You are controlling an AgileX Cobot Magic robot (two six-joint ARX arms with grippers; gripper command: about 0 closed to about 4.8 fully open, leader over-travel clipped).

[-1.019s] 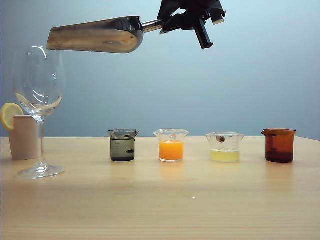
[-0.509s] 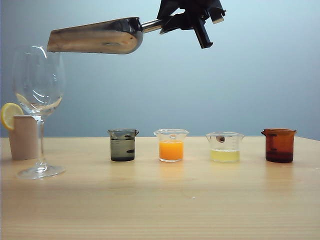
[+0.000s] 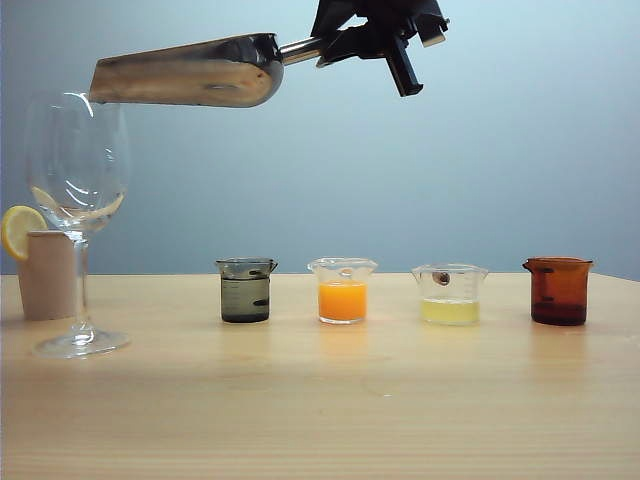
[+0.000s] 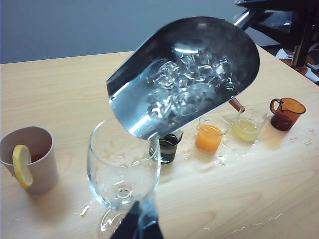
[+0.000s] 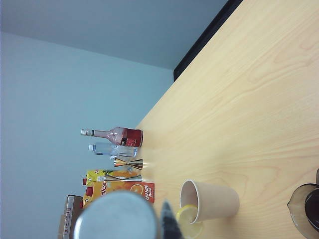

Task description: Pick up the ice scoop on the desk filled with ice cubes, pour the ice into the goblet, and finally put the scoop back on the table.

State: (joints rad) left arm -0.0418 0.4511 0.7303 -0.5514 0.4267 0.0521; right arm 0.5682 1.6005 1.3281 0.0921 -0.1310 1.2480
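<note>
Change: since a second ago the ice scoop (image 3: 185, 72) has crept slightly left, its open lip now a touch further over the goblet (image 3: 77, 200); everything on the table has stayed put.
Scoop: I hold it high in the air by its thin handle, the lip tipped only a little downward, just above the goblet's rim.
Ice cubes: from the left wrist view the ice cubes (image 4: 192, 82) sit heaped toward the back of the bowl; none seem to have dropped into the glass yet.
Right gripper: the right gripper (image 3: 375, 40) is clenched on the scoop's handle at the top of the exterior view.
Left gripper: the left gripper (image 4: 141, 224) shows only dark tips close by the goblet's foot; they are closed on nothing.
Step in hand: I judge I am at the start of the pour. I want to raise the handle end slowly so cubes slide singly, keeping the lip centred over the mouth and clear of the rim.
Risk: a sudden tilt could send cubes past the narrow mouth.
Around: a beige cup (image 3: 50, 272) with a lemon slice (image 3: 20, 229) stands just behind the goblet; four small beakers (image 3: 343, 290) stand in a row to the right on the table (image 3: 350, 410).
</note>
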